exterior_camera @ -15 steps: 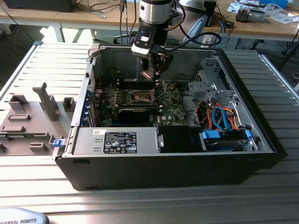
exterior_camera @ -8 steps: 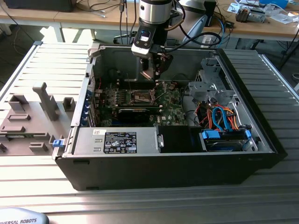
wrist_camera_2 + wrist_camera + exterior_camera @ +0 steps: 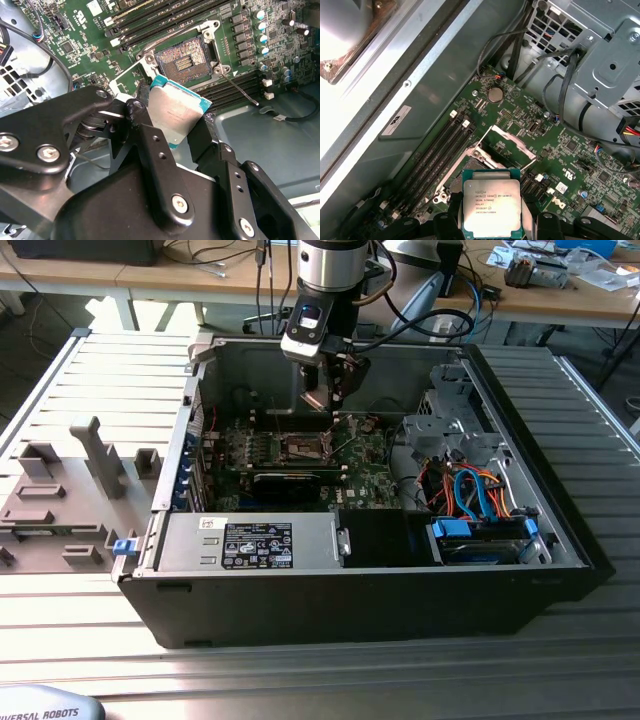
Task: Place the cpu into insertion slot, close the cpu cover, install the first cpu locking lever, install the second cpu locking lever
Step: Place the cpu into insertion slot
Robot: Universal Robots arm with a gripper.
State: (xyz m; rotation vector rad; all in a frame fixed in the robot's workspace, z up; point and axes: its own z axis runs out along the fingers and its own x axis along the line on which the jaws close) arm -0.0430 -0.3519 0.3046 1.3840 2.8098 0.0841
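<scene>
One cpu (image 3: 491,207), folks! One insertion slot (image 3: 184,59), one cpu cover (image 3: 516,144), one coin battery (image 3: 494,94), one green circuit board (image 3: 560,150), one open computer case (image 3: 350,615).

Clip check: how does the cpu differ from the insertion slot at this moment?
The cpu has a smooth, dull silver top; the insertion slot shows a dark centre packed with contacts. The cpu is clamped in the gripper, off the green board; the insertion slot sits fixed on that board, empty, with the cpu cover raised. Both are square and look similar in footprint.
</scene>
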